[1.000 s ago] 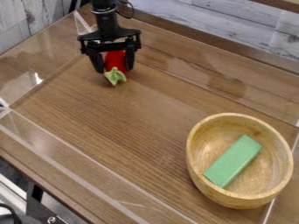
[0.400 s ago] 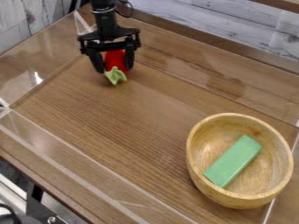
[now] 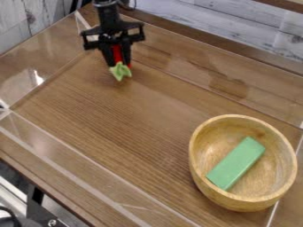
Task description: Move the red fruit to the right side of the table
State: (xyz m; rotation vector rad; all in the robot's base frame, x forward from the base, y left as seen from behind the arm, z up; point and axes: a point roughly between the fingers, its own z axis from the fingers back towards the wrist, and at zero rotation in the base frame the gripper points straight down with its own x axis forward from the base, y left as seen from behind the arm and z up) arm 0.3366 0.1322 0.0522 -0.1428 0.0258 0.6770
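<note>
The red fruit [image 3: 117, 62] is held just above the table [image 3: 119, 133] at the far left, its green leafy top [image 3: 120, 74] pointing toward me. My gripper [image 3: 115, 60] reaches down from above with its black fingers drawn in tight on the fruit's red body, hiding most of it. The fruit appears to be just off the tabletop.
A wooden bowl [image 3: 204, 133] with a flat green block [image 3: 236, 162] inside stands at the near right. Low clear acrylic walls [image 3: 48, 151] run along the table's edges. A pale plank wall rises behind the table.
The jaws, spread wide around the fruit in the earlier frames, have closed on it. The arm and the fruit have risen slightly.
</note>
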